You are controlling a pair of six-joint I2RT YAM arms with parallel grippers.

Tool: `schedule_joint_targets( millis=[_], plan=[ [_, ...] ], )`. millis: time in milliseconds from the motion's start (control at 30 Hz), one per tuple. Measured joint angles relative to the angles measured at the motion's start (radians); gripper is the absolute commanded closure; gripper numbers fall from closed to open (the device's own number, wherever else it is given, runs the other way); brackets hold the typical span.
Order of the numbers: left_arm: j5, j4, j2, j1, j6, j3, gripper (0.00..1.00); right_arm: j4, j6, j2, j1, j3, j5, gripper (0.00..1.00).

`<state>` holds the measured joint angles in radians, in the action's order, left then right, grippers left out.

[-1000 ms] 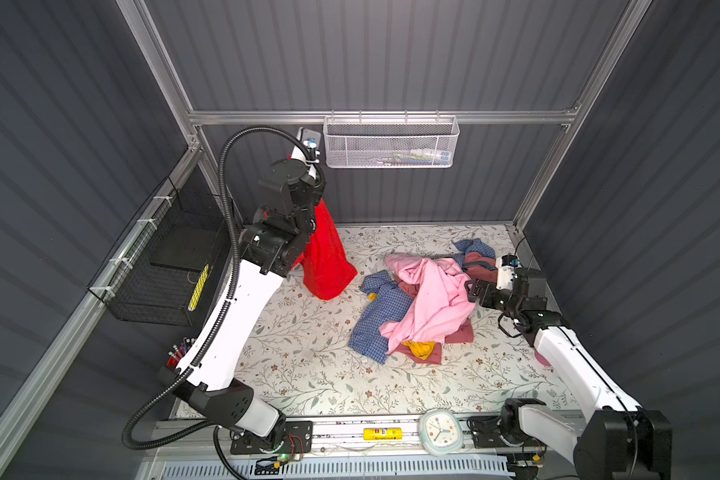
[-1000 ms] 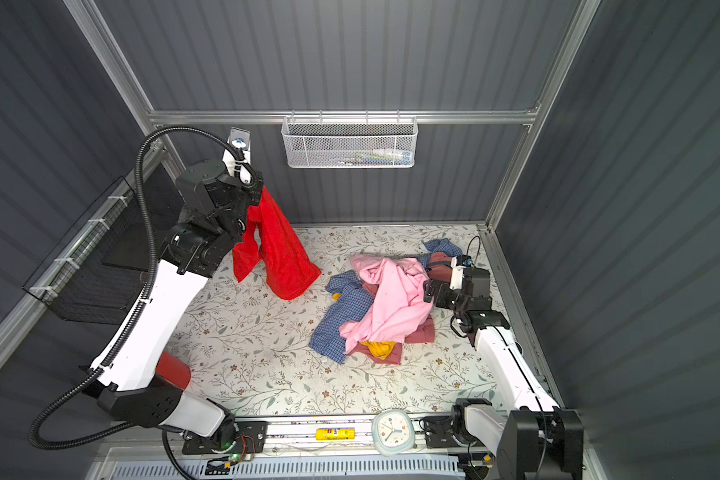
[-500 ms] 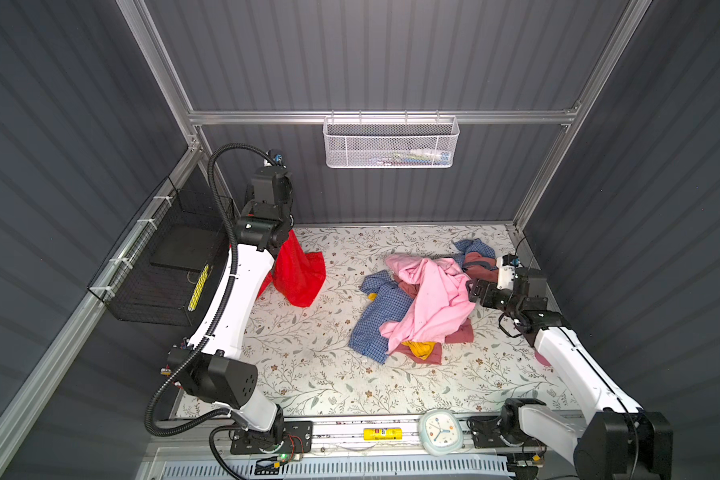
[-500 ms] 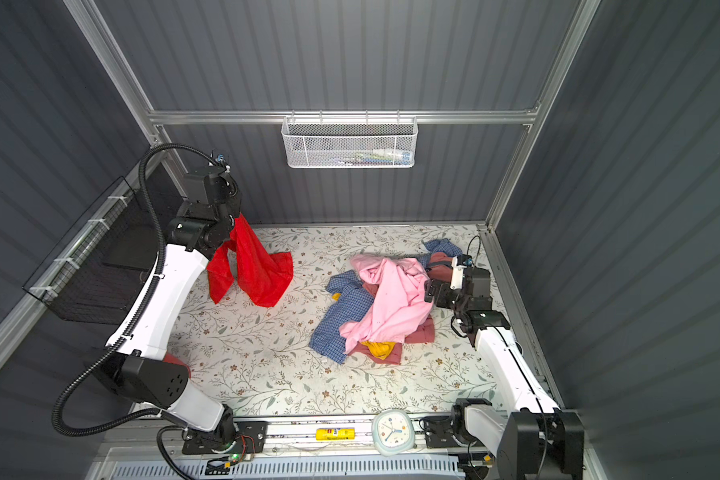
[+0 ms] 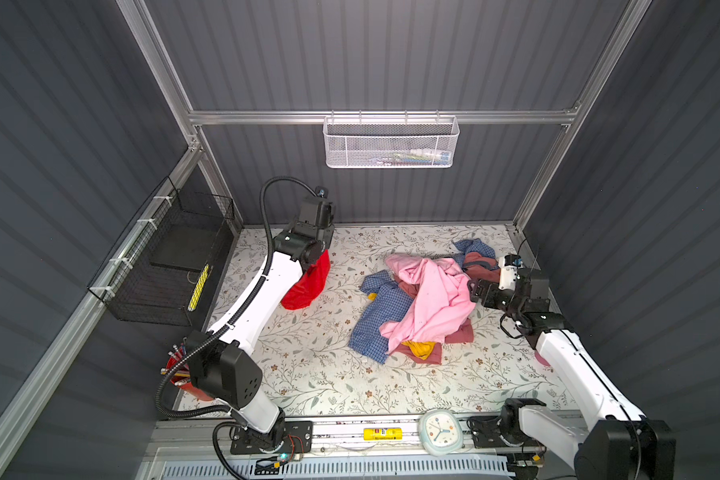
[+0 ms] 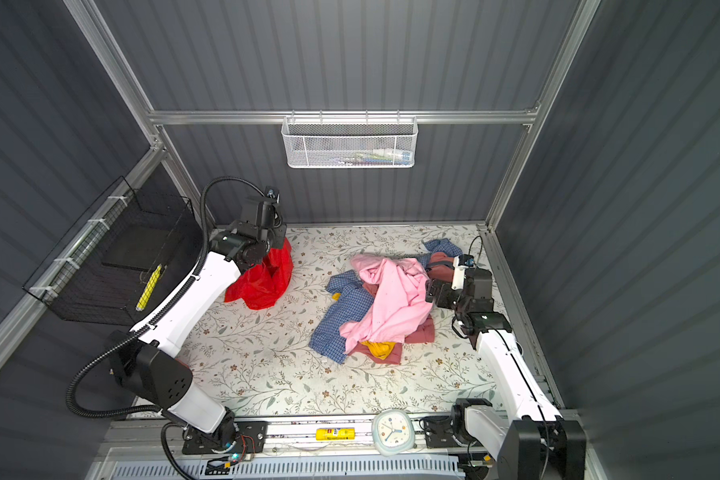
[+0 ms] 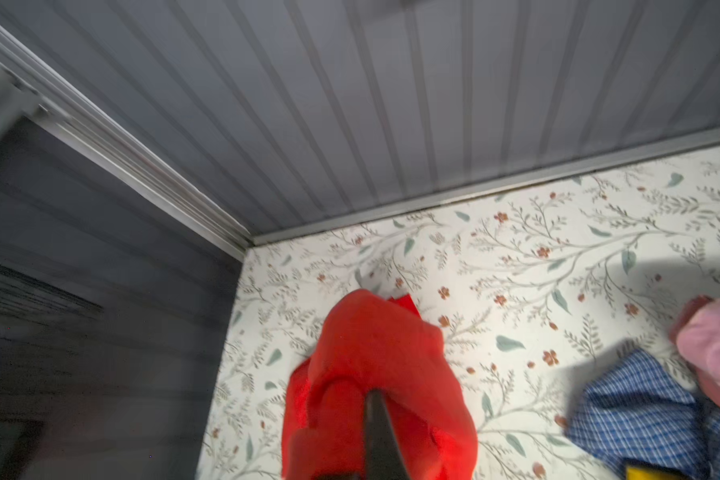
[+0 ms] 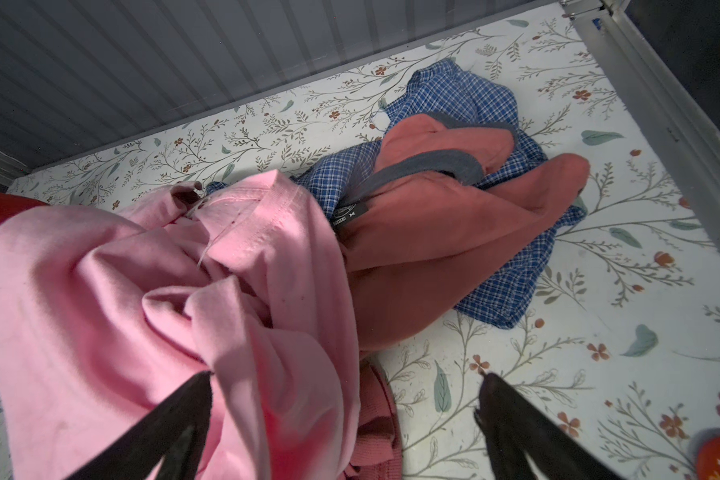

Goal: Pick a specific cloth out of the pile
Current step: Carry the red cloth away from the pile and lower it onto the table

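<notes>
Our left gripper (image 7: 376,401) is clamped shut on a bunched fold of the bright red cloth (image 6: 262,279). The cloth's lower part slumps onto the floral table cover (image 6: 267,365) near the rear left corner, well apart from the pile (image 5: 422,309). Our right gripper (image 8: 344,388) waits at the pile's right edge with jaws spread wide and nothing between them. One finger (image 8: 184,407) is over the pale pink garment (image 8: 100,291); we cannot tell whether it touches. Under the pink lie a blue checked shirt (image 5: 373,320), a dusty-rose cloth (image 8: 425,249) and a mustard yellow piece (image 5: 420,348).
</notes>
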<state>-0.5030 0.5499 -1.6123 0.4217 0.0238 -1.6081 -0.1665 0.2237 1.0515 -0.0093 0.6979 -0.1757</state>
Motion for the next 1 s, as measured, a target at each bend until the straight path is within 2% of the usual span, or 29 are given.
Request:
schedule_joint_targets(
  millis=[200,400,600,833,967,1000],
  plan=[
    [0.166,-0.012,0.0,-0.043,-0.176,0.071,1.0,-0.003,0.0,0.001,0.0,0.0,-0.002,0.01],
    [0.285,-0.038,0.0,-0.192,-0.298,0.167,1.0,-0.009,-0.001,0.001,0.0,0.0,-0.004,0.01],
    [0.363,-0.055,-0.022,-0.321,-0.335,0.238,1.0,-0.014,0.0,0.001,0.0,-0.002,-0.013,0.01],
    [0.364,-0.06,-0.154,-0.331,-0.335,0.249,1.0,-0.015,0.0,0.001,0.0,-0.006,-0.02,0.01],
    [0.341,-0.04,-0.235,-0.331,-0.349,0.248,0.86,-0.015,0.0,0.0,0.0,-0.007,-0.02,0.01],
    [0.332,-0.033,-0.254,-0.331,-0.357,0.248,0.75,-0.015,0.0,-0.002,0.0,-0.008,-0.02,0.01]
  ],
)
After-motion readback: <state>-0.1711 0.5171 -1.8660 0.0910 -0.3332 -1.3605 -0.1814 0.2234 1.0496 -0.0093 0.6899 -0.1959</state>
